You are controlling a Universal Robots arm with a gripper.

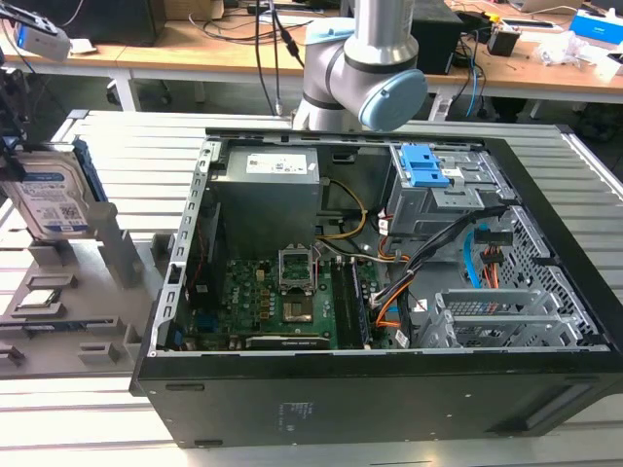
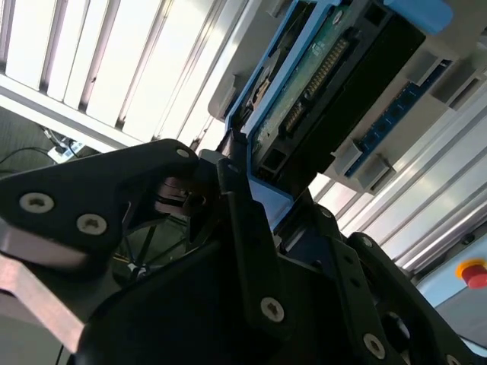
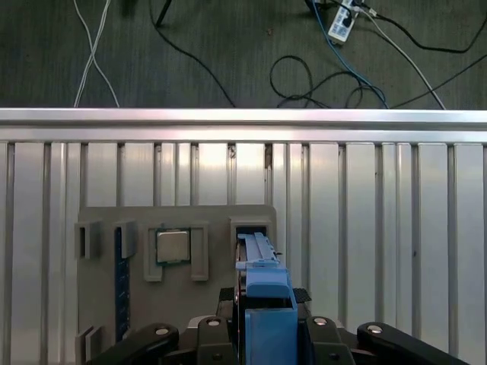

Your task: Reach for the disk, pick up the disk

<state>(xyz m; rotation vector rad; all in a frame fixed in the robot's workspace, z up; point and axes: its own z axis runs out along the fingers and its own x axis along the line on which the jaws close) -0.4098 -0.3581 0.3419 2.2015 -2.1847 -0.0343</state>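
The disk [image 1: 54, 199], a silver hard drive with a white-and-blue label and blue rails, stands tilted above the grey holder [image 1: 97, 311] at the exterior view's left. My gripper [image 1: 12, 161] is at its top edge there. In the first wrist view the disk [image 3: 262, 304] is seen edge-on, blue rail up, over the holder's dark slot [image 3: 251, 228], and my gripper [image 3: 262, 298] is shut on it with black fingers [image 3: 221, 298] on both sides. In the second wrist view a finger [image 2: 243, 220] presses the blue rail beside the disk's green circuit board [image 2: 319, 68].
The open black computer case [image 1: 545, 409] fills the table's middle, with a blue-tabbed drive cage [image 1: 428, 175] inside. A small silver chip [image 3: 173, 245] lies in the holder beside the slot. The arm's base [image 1: 360, 68] stands behind the case. Cables lie on the floor past the table edge [image 3: 243, 115].
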